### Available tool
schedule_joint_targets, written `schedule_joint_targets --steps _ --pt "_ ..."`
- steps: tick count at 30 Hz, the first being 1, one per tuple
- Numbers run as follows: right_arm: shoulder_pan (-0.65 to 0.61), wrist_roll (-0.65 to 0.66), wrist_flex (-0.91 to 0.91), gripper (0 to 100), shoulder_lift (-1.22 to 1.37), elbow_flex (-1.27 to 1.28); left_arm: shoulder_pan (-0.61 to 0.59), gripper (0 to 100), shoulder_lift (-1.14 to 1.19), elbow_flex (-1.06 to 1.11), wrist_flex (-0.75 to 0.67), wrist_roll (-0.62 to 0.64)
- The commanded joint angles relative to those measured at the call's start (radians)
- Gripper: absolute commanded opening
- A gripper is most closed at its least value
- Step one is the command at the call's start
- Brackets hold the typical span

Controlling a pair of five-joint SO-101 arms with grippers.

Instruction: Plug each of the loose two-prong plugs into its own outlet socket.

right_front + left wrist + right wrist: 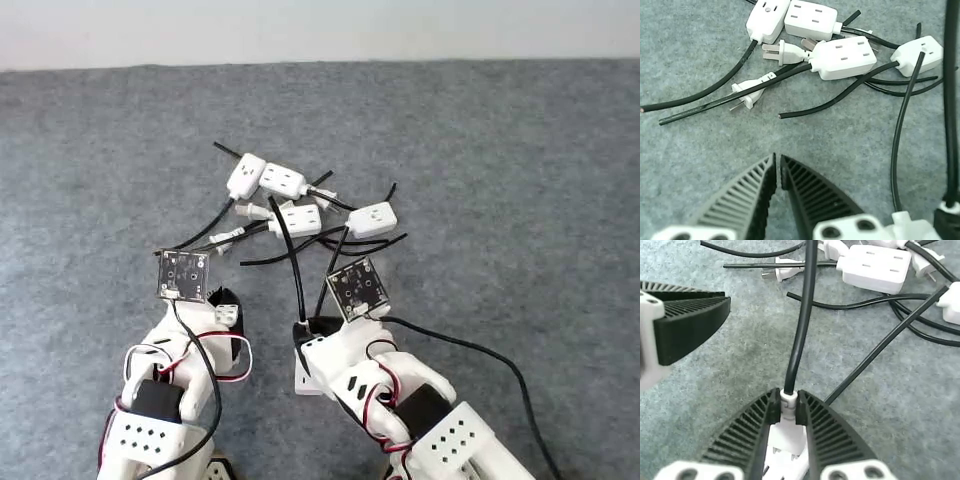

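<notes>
Grey counter (520, 150), high view: felt-like cloth, with a heap of white outlets and black cords at its middle.
Outlets, high view: an outlet pair (265, 178) lies end to end at 12 o'clock of the heap. The middle outlet (300, 221) sits just below it, and the 3 o'clock outlet (372, 219) lies apart on that side.
Plugs, high view: the first loose plug (254, 211) is just at 9 o'clock of the middle outlet, and neither it nor the second loose plug (226, 240), out at 8 o'clock, is in a socket.
Left hand (221, 297), high view: mine, at 7 o'clock of the heap, near the second loose plug but apart from it.
Right hand (306, 328), high view: mine, at 6 o'clock of the heap, with a black cord (293, 255) running from it toward 12 o'clock across the heap.
Left wrist view: my left hand is clenched on nothing, its tips almost meeting over bare cloth. Both loose plugs lie beyond them, prongs bare, the second one against a black cord.
Right wrist view: my right hand is grasping the held plug (789, 429) by its neck, where the cord leaves past the fingertips. Its prongs point back toward my wrist. My left hand sits alongside, apart.
</notes>
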Motion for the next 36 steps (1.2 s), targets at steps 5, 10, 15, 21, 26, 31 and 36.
schedule_joint_targets --steps 5,10,15,21,26,31,36 --pt "-0.004 0.117 0.220 0.8 -0.015 -0.192 -0.008 1 0.239 -0.142 0.029 -0.057" --pt "-0.001 0.130 0.283 0.8 -0.131 -0.196 -0.006 1 0.603 -0.326 0.023 -0.130" --pt "0.087 0.144 0.351 0.8 -0.374 -0.160 0.008 1 0.878 -0.498 0.077 -0.224" --pt "0.085 0.242 0.389 0.8 -0.510 -0.100 0.114 1 0.850 -0.475 0.120 -0.417" --pt "0.001 0.244 0.375 0.8 -0.433 -0.100 0.178 1 0.663 -0.363 0.115 -0.483" --pt "-0.008 0.242 0.349 0.8 -0.404 -0.094 0.209 1 0.499 -0.275 0.118 -0.514" --pt "-0.010 0.244 0.349 0.8 -0.404 -0.094 0.264 1 0.427 -0.240 0.153 -0.559"
